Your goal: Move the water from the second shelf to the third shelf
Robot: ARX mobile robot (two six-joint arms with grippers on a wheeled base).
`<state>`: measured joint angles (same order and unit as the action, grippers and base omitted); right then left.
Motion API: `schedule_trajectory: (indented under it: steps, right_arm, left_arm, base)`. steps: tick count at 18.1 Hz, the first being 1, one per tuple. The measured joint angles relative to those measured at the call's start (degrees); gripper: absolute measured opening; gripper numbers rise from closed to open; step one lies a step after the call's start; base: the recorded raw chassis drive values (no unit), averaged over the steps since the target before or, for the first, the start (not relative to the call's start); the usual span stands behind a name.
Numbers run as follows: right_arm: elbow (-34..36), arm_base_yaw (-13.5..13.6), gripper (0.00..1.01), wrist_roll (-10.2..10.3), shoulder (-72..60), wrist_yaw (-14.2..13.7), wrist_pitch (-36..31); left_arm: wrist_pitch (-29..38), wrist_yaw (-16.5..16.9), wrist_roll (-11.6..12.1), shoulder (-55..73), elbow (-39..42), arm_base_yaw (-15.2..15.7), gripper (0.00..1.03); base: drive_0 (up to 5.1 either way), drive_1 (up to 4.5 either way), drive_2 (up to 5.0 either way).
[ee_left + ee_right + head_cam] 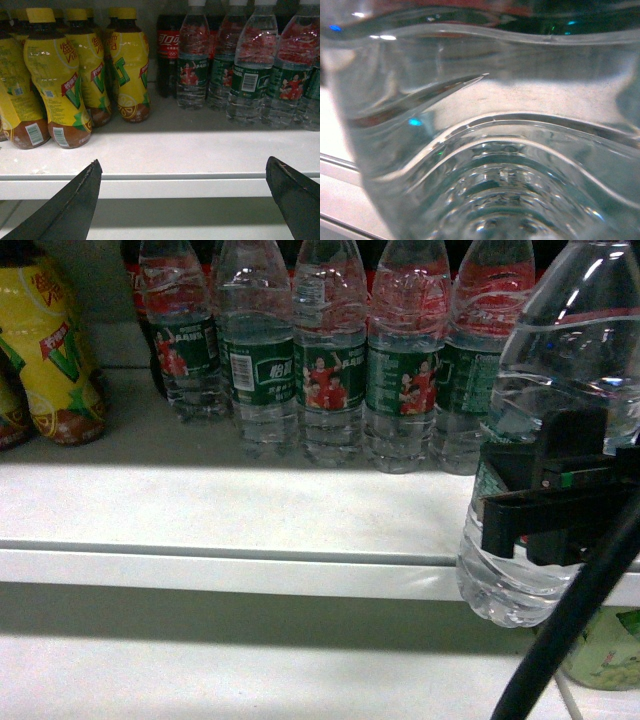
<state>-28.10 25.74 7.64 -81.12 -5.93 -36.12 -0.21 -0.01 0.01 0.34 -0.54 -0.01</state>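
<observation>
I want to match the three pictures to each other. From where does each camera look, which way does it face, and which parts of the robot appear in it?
Head: on the robot, facing the white shelf slightly downward; shows the right gripper clamped around the water bottle in front of the shelf edge.
Left wrist: on the left arm, facing the same shelf level-on, with yellow drink bottles and cola; the left gripper shows two dark fingers wide apart.
Right wrist: pressed against the held bottle's ribbed wall; no robot part visible.
Shared: head and left wrist both show the row of green-labelled water bottles.

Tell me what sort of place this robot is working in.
Probably a shop's drinks aisle or a mock-up of one: a white shelf stocked with rows of identical water bottles, yellow drink bottles and a cola bottle, labels mostly facing out.
</observation>
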Motion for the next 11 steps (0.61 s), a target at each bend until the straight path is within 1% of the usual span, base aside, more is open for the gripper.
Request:
schedule_trajectory:
  steps: [2, 7, 11]
  right_arm:
    - [2.45, -1.53, 0.41, -0.5, 3.96, 1.01, 1.14]
    - [7.93, -7.34, 0.41, -1.73, 17.86, 5.38, 7.56]
    - [10.14, -13.51, 0.41, -1.92, 27.3, 9.68, 13.49]
  left_arm:
    - [0.0, -0.02, -0.02, 0.0, 0.0, 0.0, 0.98]
    - [0.0, 0.0, 0.0, 0.0, 0.0, 0.0, 0.98]
    - [0.0, 0.0, -0.02, 0.0, 0.0, 0.0, 0.98]
  base:
    - [0.0, 0.0, 0.0]
    - [0.0, 0.0, 0.0]
    - [0.0, 0.0, 0.0]
